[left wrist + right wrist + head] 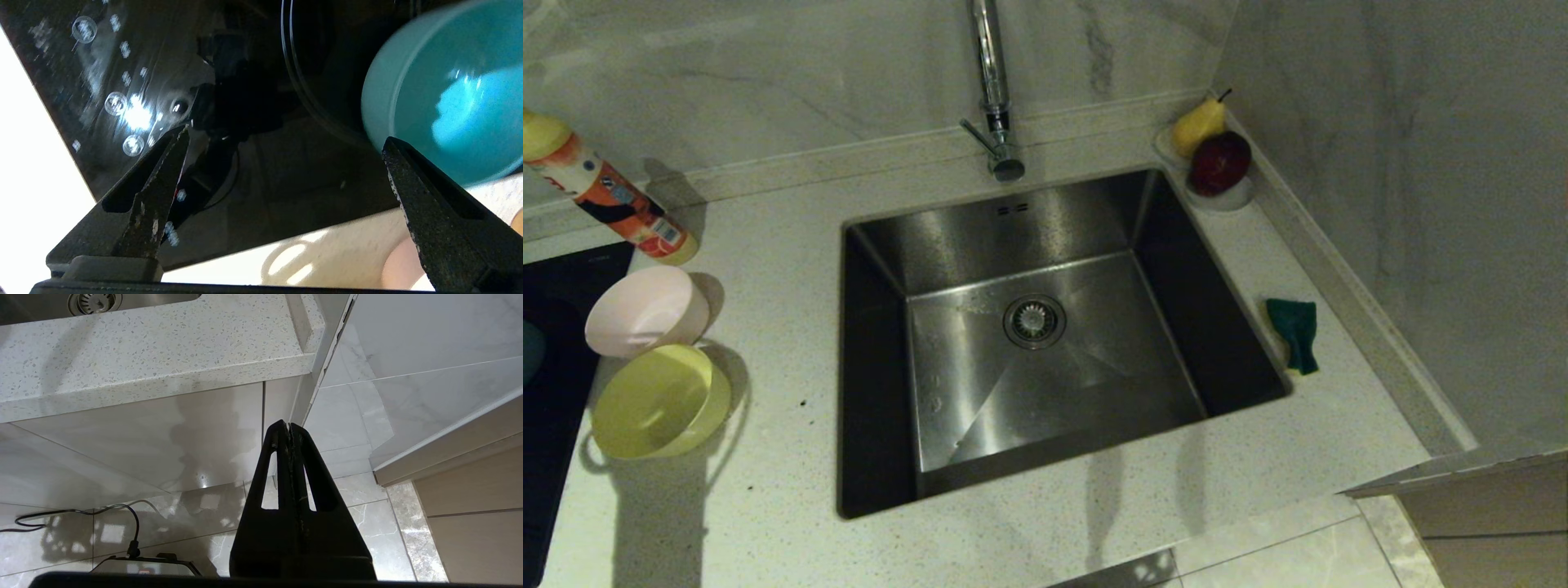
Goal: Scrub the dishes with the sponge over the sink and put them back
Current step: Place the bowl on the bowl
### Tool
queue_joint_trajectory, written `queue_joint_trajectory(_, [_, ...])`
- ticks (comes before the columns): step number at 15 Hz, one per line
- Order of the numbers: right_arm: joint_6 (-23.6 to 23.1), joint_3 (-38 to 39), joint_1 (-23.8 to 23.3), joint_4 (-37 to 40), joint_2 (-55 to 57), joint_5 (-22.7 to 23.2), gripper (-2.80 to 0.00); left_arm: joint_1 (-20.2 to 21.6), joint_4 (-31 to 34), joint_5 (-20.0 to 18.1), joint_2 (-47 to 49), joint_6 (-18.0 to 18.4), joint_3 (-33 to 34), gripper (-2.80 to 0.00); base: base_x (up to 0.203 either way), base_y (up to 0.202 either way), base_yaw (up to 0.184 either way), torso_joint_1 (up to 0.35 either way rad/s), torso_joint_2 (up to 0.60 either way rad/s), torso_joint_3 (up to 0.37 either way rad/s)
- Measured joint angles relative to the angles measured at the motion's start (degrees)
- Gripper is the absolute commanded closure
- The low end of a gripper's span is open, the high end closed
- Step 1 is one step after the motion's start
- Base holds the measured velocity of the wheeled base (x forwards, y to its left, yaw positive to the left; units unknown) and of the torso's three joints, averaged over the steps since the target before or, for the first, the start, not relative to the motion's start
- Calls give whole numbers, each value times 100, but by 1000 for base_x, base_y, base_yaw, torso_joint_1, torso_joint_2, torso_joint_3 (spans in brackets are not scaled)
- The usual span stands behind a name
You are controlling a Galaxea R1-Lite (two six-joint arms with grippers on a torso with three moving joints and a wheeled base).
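- Stainless steel sink [1045,343]: set in the middle of the counter [768,490], basin bare down to the drain strainer [1035,320], faucet [992,90] at its far edge; scrubbing belongs over it.
- Pink bowl [645,310] and yellow bowl [658,400]: standing upright, touching, at the counter's left edge beside the black cooktop [229,122]; not yet washed, I judge.
- Light blue bowl [445,94]: on the cooktop near its counter-side edge.
- Sponge [1294,331]: green face up, on the counter just right of the sink rim, untouched.
- My left gripper [286,171]: jaws spread wide, empty, above the cooktop with one finger [425,204] next to the blue bowl, presumably to take it.
- My right gripper [289,433]: pressed closed on nothing, parked beyond the counter's front edge.
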Motion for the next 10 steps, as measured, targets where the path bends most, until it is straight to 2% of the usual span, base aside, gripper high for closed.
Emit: queue_joint_trajectory(10, [-2, 0, 0, -2, 0, -2, 0, -21, 65, 219, 655, -86, -426, -280, 0, 0, 0, 0, 0, 0])
